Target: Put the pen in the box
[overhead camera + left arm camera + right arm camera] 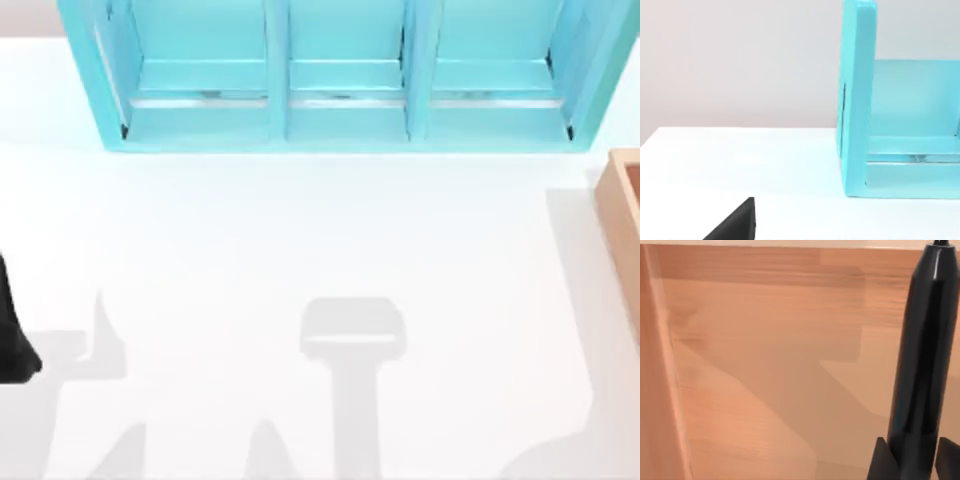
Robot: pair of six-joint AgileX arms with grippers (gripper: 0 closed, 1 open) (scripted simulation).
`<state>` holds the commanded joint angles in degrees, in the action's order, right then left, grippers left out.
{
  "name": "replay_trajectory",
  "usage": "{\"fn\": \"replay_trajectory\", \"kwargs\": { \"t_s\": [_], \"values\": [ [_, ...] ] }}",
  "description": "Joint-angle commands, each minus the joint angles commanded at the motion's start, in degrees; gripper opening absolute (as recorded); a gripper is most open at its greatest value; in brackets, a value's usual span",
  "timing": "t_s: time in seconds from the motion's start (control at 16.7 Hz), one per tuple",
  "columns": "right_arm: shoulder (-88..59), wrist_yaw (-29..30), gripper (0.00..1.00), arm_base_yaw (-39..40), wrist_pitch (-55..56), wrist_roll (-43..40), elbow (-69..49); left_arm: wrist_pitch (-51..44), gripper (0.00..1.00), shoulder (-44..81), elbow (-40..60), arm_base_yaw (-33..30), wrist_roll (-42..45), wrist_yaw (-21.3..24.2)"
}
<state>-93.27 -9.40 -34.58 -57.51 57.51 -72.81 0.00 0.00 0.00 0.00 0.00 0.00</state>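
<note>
At the far left edge of the top view a dark part of the left arm (12,330) rests over the white surface (300,230); whether its fingers are released or clenched I cannot tell. In the left wrist view one black wedge-shaped piece (735,222) pokes in at the picture's edge above the same white surface (715,165).

Along the far side of the surface stands one teal shelf unit (340,135) with three compartments side by side. Each holds nothing but a thin pale strip along its floor. The left wrist view shows its thick end wall (856,100) and one compartment beside it.

At the right edge of the top view sits one light tan, wood-coloured box (622,215), only partly in view, with a thick plain wall.

In the right wrist view, one pen (925,350) appears: slim, glossy black, round-bodied, narrowing toward its far end, with a lengthwise highlight. It stands close in front of the box's wood-grained inner faces (765,365), inside or just over the box. The right gripper (917,460) is clenched around the pen's near end, one black finger (883,460) on either side of the barrel. Apart from the pen, the visible part of the box's interior shows bare wood and broad shadows of the gripper and arm.
</note>
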Motion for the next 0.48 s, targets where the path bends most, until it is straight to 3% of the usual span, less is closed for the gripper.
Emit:
{"fn": "replay_trajectory", "kwargs": {
  "t_s": [0.48],
  "values": [
    [-0.75, 1.98, 0.00, 6.81, 9.18, 4.71, 8.69, 0.00, 1.00, 0.00, 0.00, 0.00, 0.00, 0.00]
  ]
}}
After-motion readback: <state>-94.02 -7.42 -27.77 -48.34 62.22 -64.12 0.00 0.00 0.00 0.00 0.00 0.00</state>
